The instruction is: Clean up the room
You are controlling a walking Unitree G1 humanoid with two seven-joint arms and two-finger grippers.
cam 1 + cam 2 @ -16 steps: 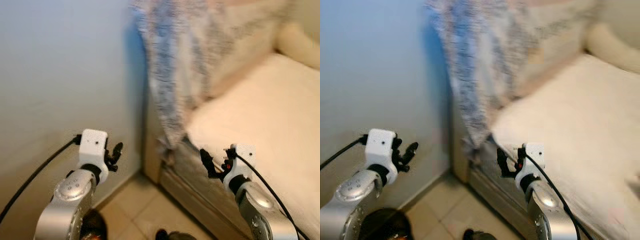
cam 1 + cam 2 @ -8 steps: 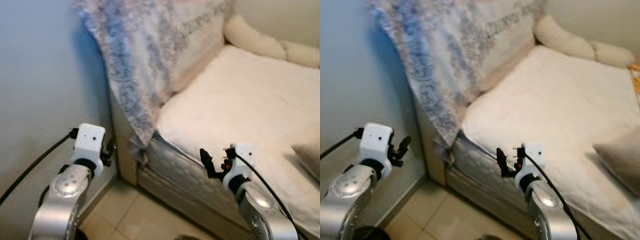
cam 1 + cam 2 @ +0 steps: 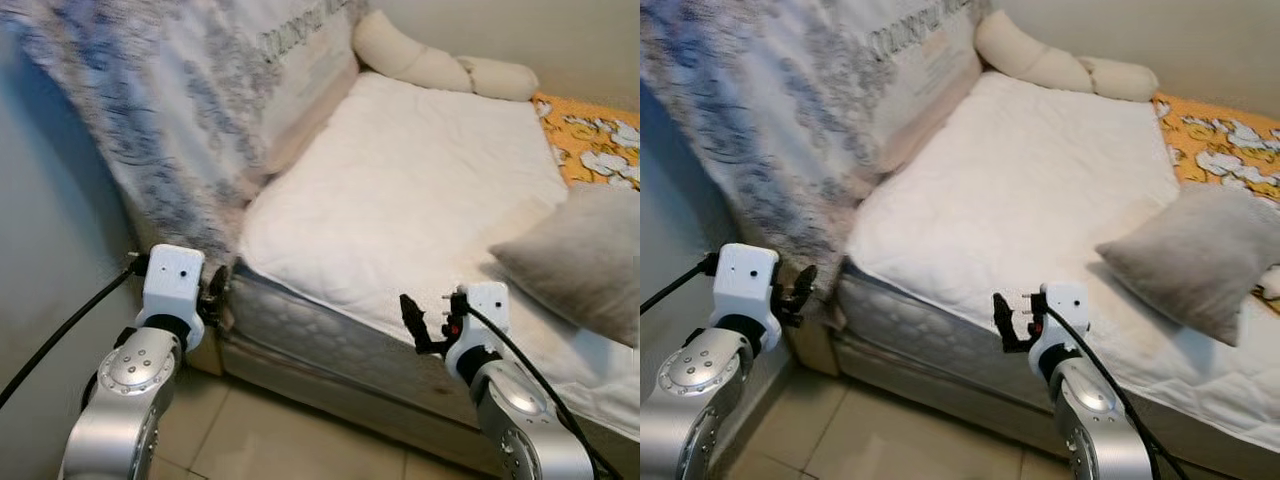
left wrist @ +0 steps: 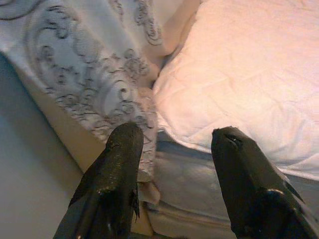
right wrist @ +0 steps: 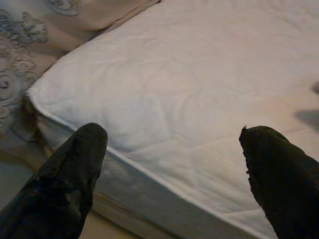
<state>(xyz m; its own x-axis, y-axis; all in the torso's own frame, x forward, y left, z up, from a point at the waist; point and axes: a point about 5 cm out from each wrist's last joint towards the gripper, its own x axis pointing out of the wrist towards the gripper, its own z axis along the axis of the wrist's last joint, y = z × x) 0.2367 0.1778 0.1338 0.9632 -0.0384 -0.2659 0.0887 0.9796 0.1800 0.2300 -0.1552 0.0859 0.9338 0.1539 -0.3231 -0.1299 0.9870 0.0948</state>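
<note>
Bedroom corner: bed (image 3: 420,200) with bare white quilted mattress, patterned grey-blue blanket (image 3: 150,110) draped over the headboard end by the wall, tiled floor (image 3: 270,450) below. Grey pillow (image 3: 575,260) lies loose near the mattress's near edge, to the robot's right; cream bolster (image 3: 440,68) along the far side, orange floral cloth (image 3: 590,145) at the far right corner.

Left gripper (image 4: 172,144) is raised by the bed corner, jaws apart, empty. Right gripper (image 5: 174,144) hovers in front of the mattress edge, jaws wide apart, empty.

Step, as I read it: survey/approach, nothing picked yet. Likely target is the grey pillow. Next move calls for stepping right and closer, then reaching the right arm over the mattress edge to the pillow.
</note>
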